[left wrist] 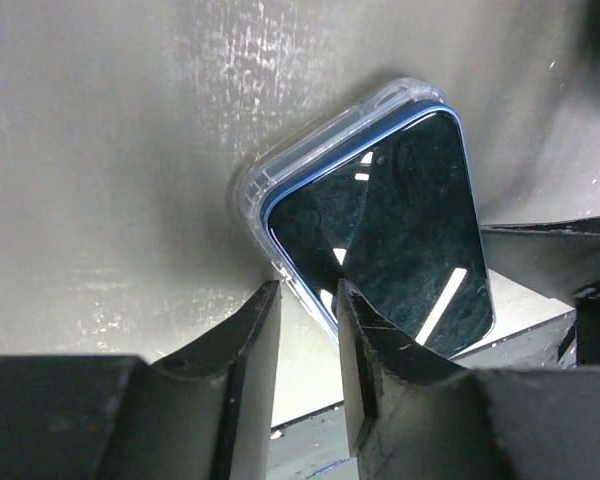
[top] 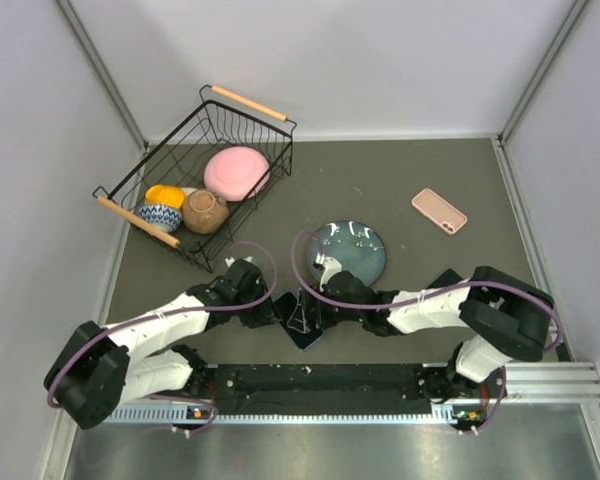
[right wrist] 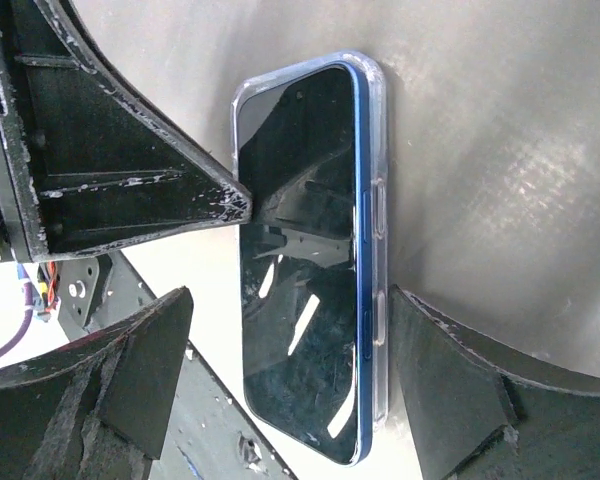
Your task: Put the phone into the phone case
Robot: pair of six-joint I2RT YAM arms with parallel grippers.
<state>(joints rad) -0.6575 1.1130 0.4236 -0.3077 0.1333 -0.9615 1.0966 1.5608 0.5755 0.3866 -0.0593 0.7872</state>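
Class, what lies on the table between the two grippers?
The phone, resting in its clear case, lies between the left gripper and right gripper, as the top view shows.

Overhead view: we log both arms, left arm (top: pixel 170 322) at 7 o'clock and right arm (top: pixel 430 308) at 5 o'clock, as white link shells between black joint housings. The shoulder blocks are black and rounded. One purple cable (top: pixel 250 243) arcs off the left wrist, a second purple cable (top: pixel 293 262) off the right; each follows its arm to the shoulder. Wrist views: left gripper (left wrist: pixel 308 300) and right gripper (right wrist: pixel 290 295) carry matte black wedge-shaped fingers (right wrist: pixel 450 380), edges scuffed pale.
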